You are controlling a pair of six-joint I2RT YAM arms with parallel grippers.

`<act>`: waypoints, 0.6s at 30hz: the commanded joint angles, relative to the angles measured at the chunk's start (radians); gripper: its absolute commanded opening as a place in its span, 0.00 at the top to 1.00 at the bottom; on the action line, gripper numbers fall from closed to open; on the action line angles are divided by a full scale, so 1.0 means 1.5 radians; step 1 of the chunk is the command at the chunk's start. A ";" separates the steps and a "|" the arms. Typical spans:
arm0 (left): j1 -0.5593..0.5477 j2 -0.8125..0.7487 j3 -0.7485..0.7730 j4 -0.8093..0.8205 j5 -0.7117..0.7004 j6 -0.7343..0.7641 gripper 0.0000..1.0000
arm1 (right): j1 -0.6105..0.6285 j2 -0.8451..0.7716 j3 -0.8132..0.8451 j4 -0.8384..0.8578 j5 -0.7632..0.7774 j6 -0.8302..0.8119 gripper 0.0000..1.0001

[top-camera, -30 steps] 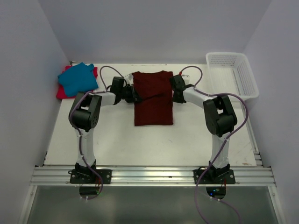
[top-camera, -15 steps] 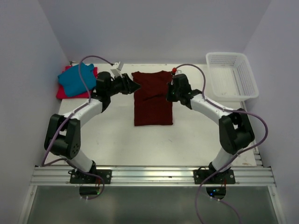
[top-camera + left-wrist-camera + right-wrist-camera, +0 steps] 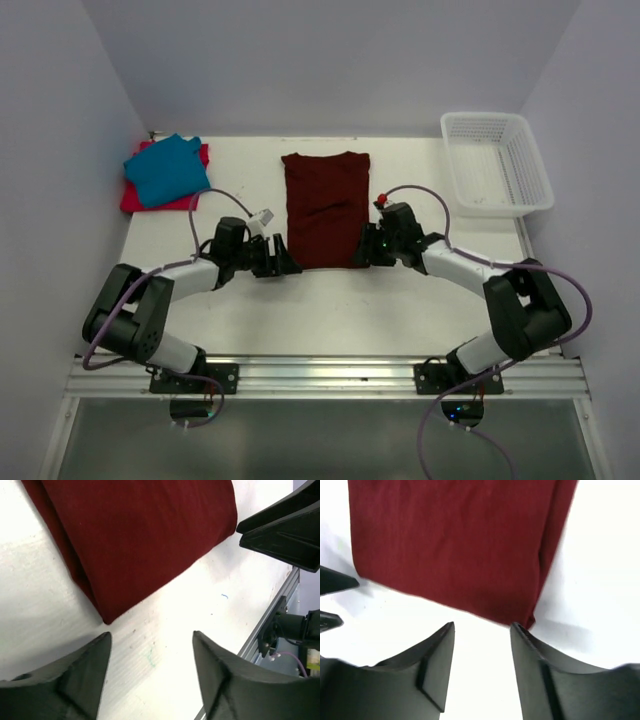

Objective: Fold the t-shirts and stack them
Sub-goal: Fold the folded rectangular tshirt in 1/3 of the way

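well left of the maroon shirt [image 3: 326, 208], toward the back: teal shirt [image 3: 167, 170] on top of the red shirt [image 3: 133, 198], both folded.

just off the maroon shirt's near left corner: left gripper [image 3: 283, 262], low over the table [image 3: 330, 310]. released, jaws spread, only bare table between them. points at that corner, tips just short of the cloth.

in the middle: the maroon shirt itself. lies flat, folded into a long narrow rectangle, collar at the far end, layers showing along its left edge.

just off its near right corner: right gripper [image 3: 360, 255], also low. released too, jaws apart and empty, tips just short of the hem.

well right of the maroon shirt, toward the back: white mesh basket [image 3: 482, 117], apart from both arms.
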 commanded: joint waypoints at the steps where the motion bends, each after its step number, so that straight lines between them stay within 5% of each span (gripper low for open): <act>1: 0.000 -0.060 -0.028 0.010 -0.030 0.036 0.27 | 0.000 -0.065 -0.038 0.005 0.007 -0.003 0.46; 5: 0.000 -0.079 -0.056 0.032 -0.047 0.039 0.15 | -0.001 -0.095 -0.084 0.012 0.020 0.001 0.38; 18: 0.008 0.096 -0.084 0.278 0.022 -0.050 0.14 | -0.008 -0.044 -0.126 0.075 0.069 0.022 0.37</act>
